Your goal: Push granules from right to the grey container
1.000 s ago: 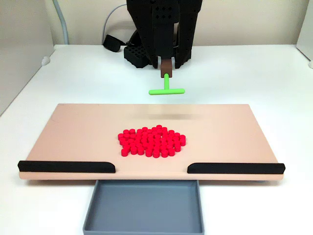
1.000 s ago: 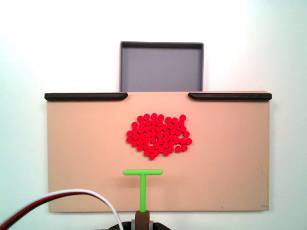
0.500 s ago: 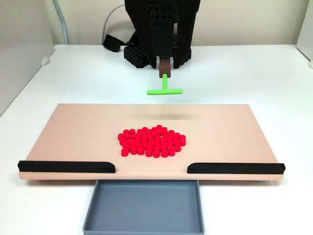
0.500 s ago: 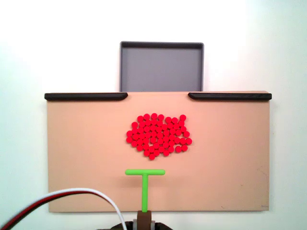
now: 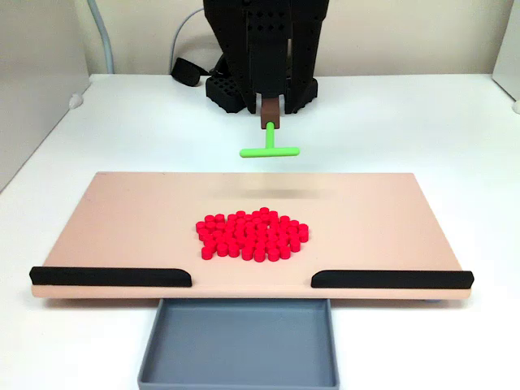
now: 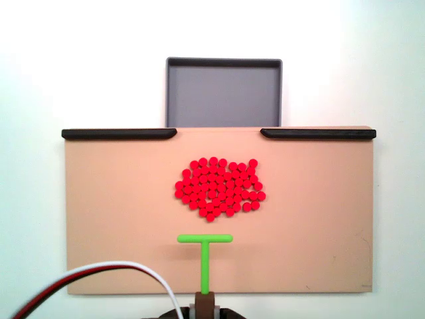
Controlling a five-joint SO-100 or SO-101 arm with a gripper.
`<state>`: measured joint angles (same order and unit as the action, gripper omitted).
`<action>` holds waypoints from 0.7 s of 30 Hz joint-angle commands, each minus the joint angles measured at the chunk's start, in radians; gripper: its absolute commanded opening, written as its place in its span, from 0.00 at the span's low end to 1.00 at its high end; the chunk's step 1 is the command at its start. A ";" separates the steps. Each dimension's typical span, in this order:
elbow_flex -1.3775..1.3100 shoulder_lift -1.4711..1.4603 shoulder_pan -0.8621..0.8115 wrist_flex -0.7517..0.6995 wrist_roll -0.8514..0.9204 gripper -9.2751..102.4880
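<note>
Sitting nearest in a fixed view, grey container [image 5: 237, 341], open side up, nothing inside, tucked against the front edge of the beige board [image 5: 122, 219]. Next, two black strips [image 5: 110, 276] along that edge, with a gap between them right above the container. Then the granules [image 5: 253, 236], one tight red pile in the middle of the board, well apart from the strips. Farther back, green stick [image 5: 269, 149] shaped like a T, up off the board. Farthest, gripper [image 5: 269, 120] closed tight on the brown block atop the stick's stem.
</note>
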<state>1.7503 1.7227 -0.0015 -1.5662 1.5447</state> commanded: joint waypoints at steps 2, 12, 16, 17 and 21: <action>-0.018 0.035 -0.064 -0.005 0.196 0.08; -0.032 0.052 -0.353 -0.005 0.881 0.08; -0.097 -0.017 -0.407 -0.005 1.034 0.08; -0.115 -0.038 -0.410 -0.005 1.077 0.08; -0.161 -0.104 -0.403 -0.005 1.213 0.08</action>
<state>1.6429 1.6276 -0.4034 -1.5662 2.6707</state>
